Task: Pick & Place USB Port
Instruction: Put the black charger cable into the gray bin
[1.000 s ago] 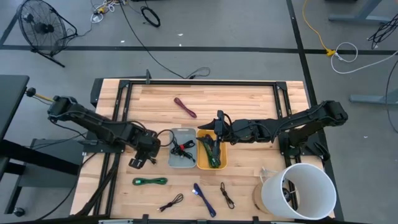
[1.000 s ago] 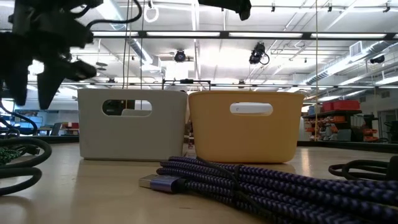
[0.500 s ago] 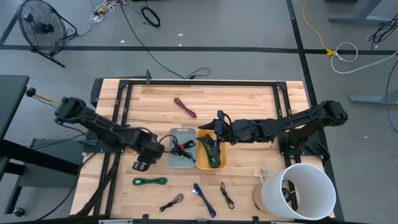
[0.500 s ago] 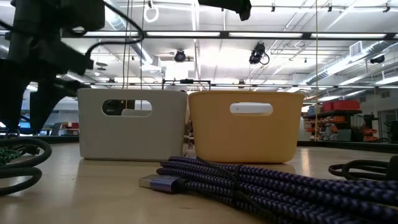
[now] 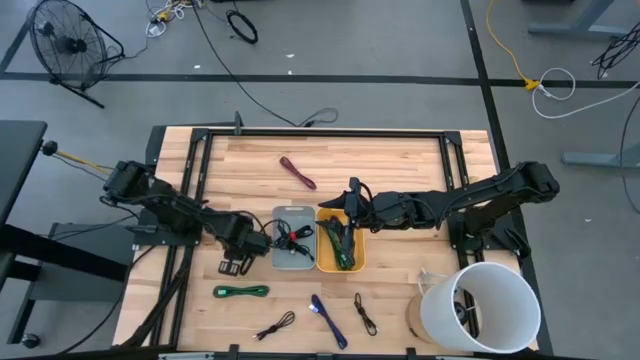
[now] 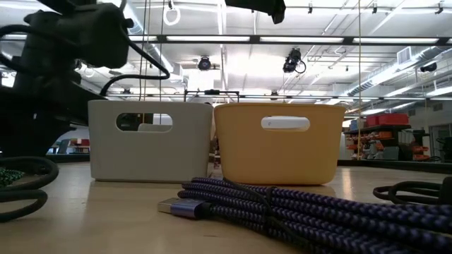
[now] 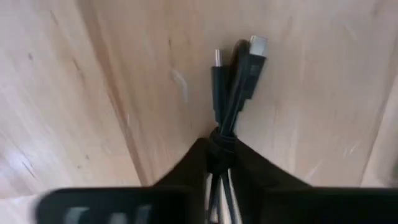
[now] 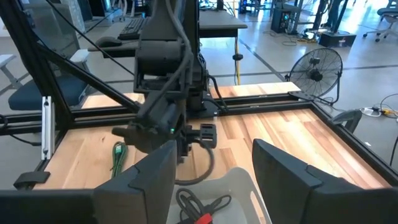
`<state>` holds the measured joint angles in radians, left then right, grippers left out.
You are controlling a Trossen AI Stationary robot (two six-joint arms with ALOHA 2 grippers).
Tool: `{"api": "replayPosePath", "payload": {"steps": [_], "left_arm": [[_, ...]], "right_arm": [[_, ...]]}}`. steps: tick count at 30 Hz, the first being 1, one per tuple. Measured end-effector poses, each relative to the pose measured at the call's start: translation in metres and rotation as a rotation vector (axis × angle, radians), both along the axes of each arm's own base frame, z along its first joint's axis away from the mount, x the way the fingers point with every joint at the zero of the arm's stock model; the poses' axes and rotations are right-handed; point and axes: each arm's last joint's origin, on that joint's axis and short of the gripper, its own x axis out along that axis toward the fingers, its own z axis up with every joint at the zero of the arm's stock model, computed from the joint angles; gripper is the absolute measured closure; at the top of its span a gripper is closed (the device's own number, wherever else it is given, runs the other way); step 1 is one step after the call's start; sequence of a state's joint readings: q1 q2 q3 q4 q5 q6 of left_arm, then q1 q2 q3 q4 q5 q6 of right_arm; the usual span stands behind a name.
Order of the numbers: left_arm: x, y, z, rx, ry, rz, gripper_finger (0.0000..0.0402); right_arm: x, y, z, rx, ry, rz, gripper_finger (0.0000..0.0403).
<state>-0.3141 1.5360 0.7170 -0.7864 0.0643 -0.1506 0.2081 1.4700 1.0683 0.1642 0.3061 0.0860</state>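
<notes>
Closing on a bundled black USB cable (image 7: 231,93) that lay on the wooden counter (image 5: 400,165) just left of the grey bin (image 5: 295,240), the left end effector (image 7: 219,163) had its dark fingers drawn in against the cable's tied middle, the two plugs pointing away from it. A second earlier those fingers stood well apart and the arm was farther back on the left; it had since reached in and dropped low beside the bin. Whether the cable was firmly caught or only pinched could not be told, as it had not left the wood.

From counter height, a coiled purple braided cable (image 6: 296,204) lay nearest, with the grey bin and the yellow bin (image 6: 279,144) side by side behind it and the left arm looming dark at the left.

Farther across, the right end effector (image 8: 211,168) hovered with its fingers spread wide and empty over the two bins, unmoved over the same second. A green cable (image 5: 242,292), two more black cables and a maroon one (image 5: 298,172) remained loose on the counter.

The grasp appeared under way; lifting and the drop into a bin were still to come.
</notes>
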Motion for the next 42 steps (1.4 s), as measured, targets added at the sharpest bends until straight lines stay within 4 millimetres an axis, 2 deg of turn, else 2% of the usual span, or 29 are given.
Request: {"api": "replayPosePath", "payload": {"steps": [1, 8, 14, 20, 27, 32, 36, 42], "left_arm": [[0.000, 0.001, 0.001, -0.001, 0.000, 0.024, 0.0365], [-0.003, 0.003, 0.006, -0.015, 0.010, 0.121, 0.0365], [-0.003, 0.004, 0.033, -0.013, -0.052, 0.140, 0.0365], [-0.004, 0.007, 0.091, -0.017, -0.238, 0.187, 0.0365], [0.004, 0.009, 0.166, -0.068, -0.676, 0.278, 0.0365], [0.011, 0.009, 0.199, -0.141, -0.966, 0.285, 0.0365], [0.015, 0.009, 0.209, -0.137, -1.078, 0.247, 0.0365], [0.024, 0.018, 0.202, -0.022, -1.067, 0.267, 0.0365]], "right_arm": [[0.000, 0.000, 0.000, 0.000, 0.000, 0.000, 0.0192], [0.000, 0.000, 0.000, 0.000, 0.002, 0.000, 0.0192], [0.000, 0.000, -0.001, -0.001, 0.008, 0.000, 0.0192], [0.000, 0.000, -0.001, -0.002, 0.008, -0.001, 0.0192], [0.000, -0.004, -0.001, 0.001, 0.008, -0.012, 0.0192], [0.000, -0.004, -0.001, 0.001, 0.010, -0.012, 0.0192], [0.000, -0.004, -0.002, 0.000, 0.017, -0.012, 0.0192], [0.000, -0.004, -0.001, 0.000, 0.016, -0.012, 0.0192]]}}
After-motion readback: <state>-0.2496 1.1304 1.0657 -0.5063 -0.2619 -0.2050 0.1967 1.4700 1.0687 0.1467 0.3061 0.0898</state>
